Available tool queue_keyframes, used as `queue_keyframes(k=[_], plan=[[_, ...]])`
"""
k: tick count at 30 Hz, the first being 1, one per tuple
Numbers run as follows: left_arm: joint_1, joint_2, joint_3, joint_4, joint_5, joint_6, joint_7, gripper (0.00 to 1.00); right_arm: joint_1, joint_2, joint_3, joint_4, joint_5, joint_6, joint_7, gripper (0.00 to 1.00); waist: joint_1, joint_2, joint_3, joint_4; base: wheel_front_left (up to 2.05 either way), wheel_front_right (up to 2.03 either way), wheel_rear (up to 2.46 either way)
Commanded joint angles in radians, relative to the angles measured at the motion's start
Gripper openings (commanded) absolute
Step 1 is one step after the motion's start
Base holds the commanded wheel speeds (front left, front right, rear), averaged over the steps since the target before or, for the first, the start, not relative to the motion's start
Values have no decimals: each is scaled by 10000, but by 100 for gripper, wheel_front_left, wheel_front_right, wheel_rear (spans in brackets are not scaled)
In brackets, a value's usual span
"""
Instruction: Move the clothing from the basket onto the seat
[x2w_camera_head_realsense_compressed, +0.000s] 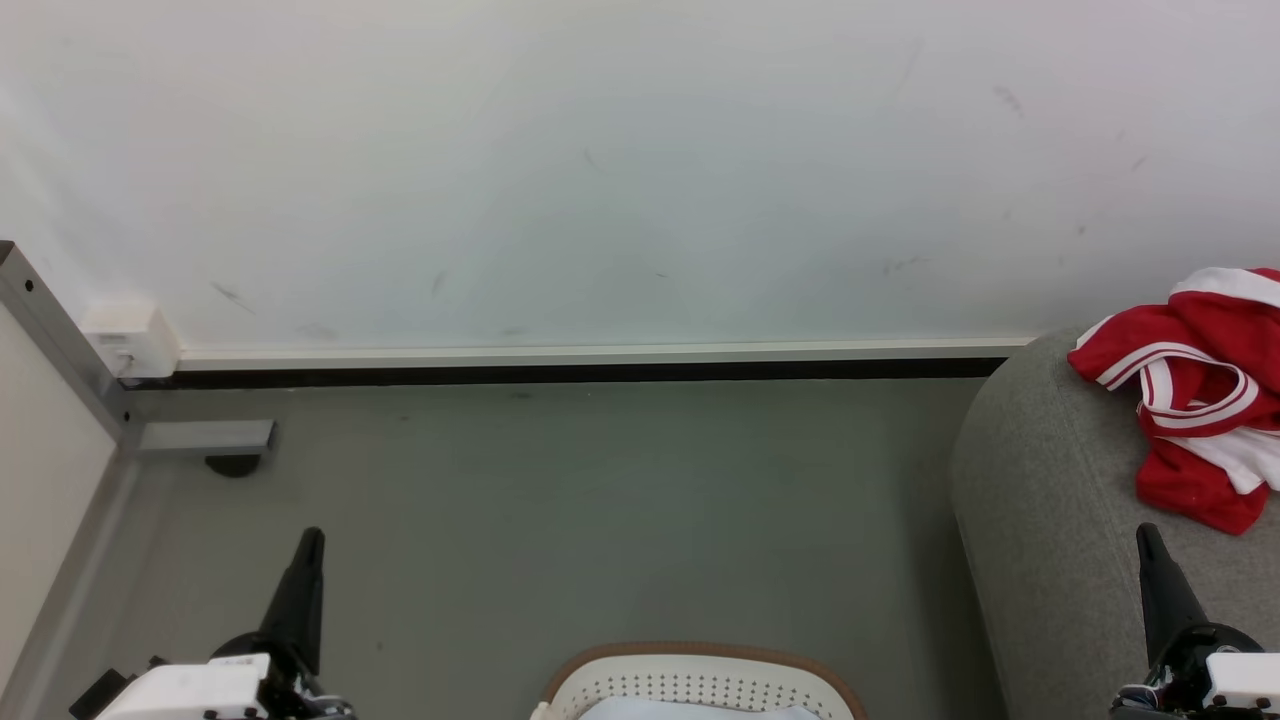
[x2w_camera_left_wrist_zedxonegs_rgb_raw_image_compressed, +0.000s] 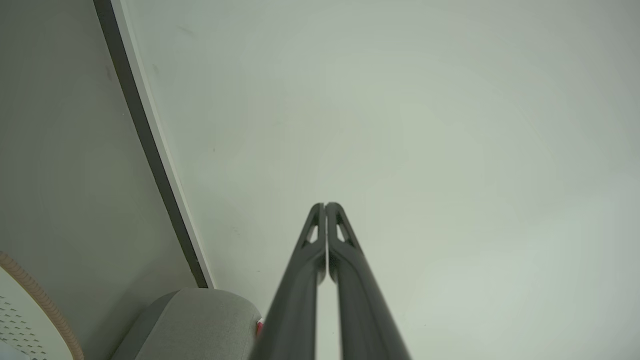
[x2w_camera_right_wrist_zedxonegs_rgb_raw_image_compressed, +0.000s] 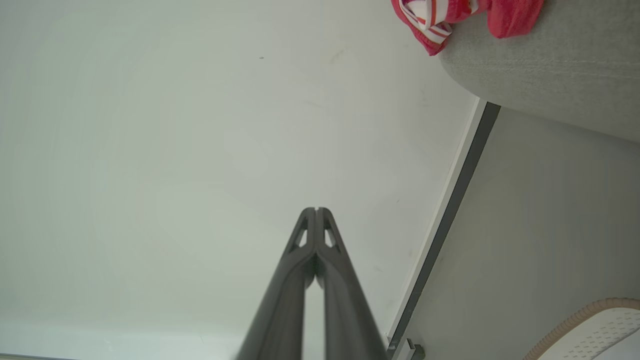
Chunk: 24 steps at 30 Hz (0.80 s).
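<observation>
Clothing, a red sports garment with white stripes, lies crumpled on the seat, a grey sofa. It sits near the seat's rounded end, the end closest to the wall. In the right wrist view a red fold reaches that rounded edge. The heap has no clear long axis, though it runs a little longer from the wall side of the seat towards the robot.

The right gripper is over the seat, on the robot's side of the clothing. It is near the lower red hem but apart from it, with its fingers pointing towards the garment. Its two dark fingers are pressed together, tip to tip, and nothing is between them.

The left gripper is well away from the seat, over bare floor on the far side of the basket. Its fingers are also closed together and empty.

The basket stands on the floor beside the seat, between the two arms, and a pale cloth lies inside it. No red shows in the basket.

Judging from this, the garment is already where the task wants it. If it needed nudging further onto the seat, the right arm is much the nearer, with the garment straight ahead of its fingertips.
</observation>
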Motion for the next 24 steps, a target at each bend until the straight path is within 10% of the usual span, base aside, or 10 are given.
queue_keyframes(k=[1, 24], plan=[[-103, 20, 27, -42, -119, 28, 43, 0, -83, -109, 0, 2, 9, -21, 4, 0, 0, 0, 0, -1, 0, 0, 0], [-102, 20, 27, -41, -119, 28, 43, 0, -79, -136, 53, -8, 56, -21, -49, 0, 0, 0, 0, -1, 0, 0, 0]])
